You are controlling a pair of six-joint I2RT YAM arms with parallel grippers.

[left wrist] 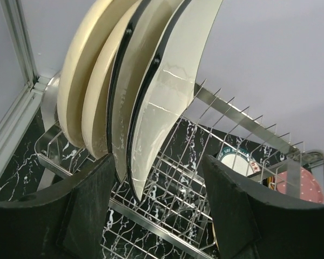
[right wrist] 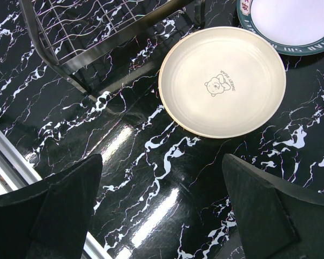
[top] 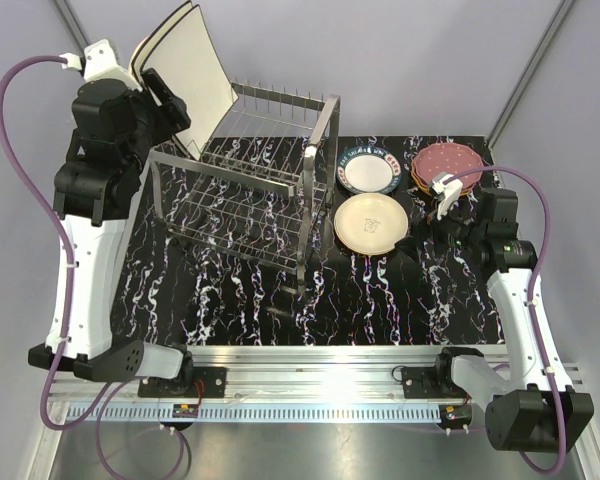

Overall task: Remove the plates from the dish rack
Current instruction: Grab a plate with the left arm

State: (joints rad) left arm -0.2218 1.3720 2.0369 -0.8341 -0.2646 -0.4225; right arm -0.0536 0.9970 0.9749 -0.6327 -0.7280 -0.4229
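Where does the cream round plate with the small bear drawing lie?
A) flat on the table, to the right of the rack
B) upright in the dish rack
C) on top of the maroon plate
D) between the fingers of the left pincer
A: the cream bear plate lies flat on the black table, beside the dish rack.

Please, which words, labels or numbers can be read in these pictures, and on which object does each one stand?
"SWEET BEAR": small print beside the bear drawing in the middle of the cream round plate, upside down in the right wrist view; this reading is probable, not certain.
Letters along the green rim of the white plate: too blurred and cut off by the picture edge to read.
Nothing else legible is visible.
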